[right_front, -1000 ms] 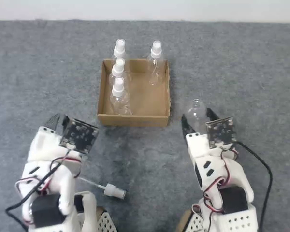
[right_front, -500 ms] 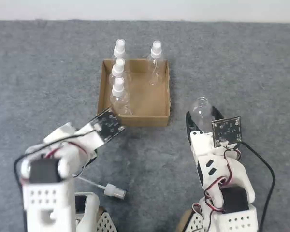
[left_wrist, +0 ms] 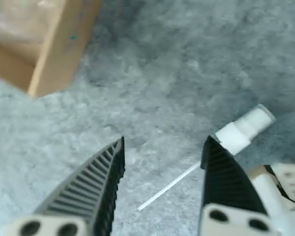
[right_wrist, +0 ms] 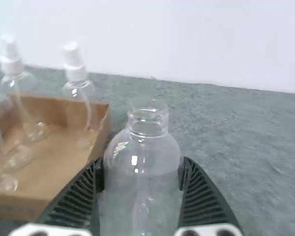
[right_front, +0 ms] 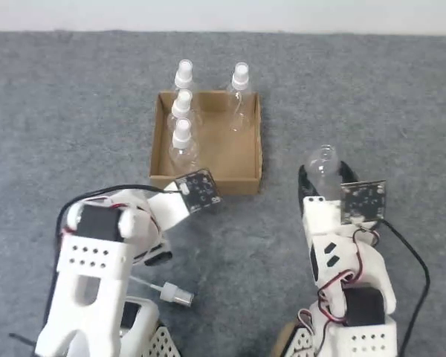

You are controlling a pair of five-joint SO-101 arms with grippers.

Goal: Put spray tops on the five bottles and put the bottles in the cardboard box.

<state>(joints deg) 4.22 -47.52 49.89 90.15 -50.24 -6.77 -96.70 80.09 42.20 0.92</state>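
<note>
Left hand (left_wrist: 164, 142), spread wide, hangs over the spray top (left_wrist: 246, 129) lying on the bench (right_front: 401, 89), its axis about ten-to-four in the high view (head at four); this arm is nearer it. Right hand (right_wrist: 141, 168) grips the uncapped bottle (right_wrist: 140, 142) upright, at four o'clock of the cardboard box (right_front: 206, 182).

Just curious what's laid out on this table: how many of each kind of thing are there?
Capped bottles: 4
Open bottle: 1
Loose spray top: 1
Box: 1
Total: 7
</note>
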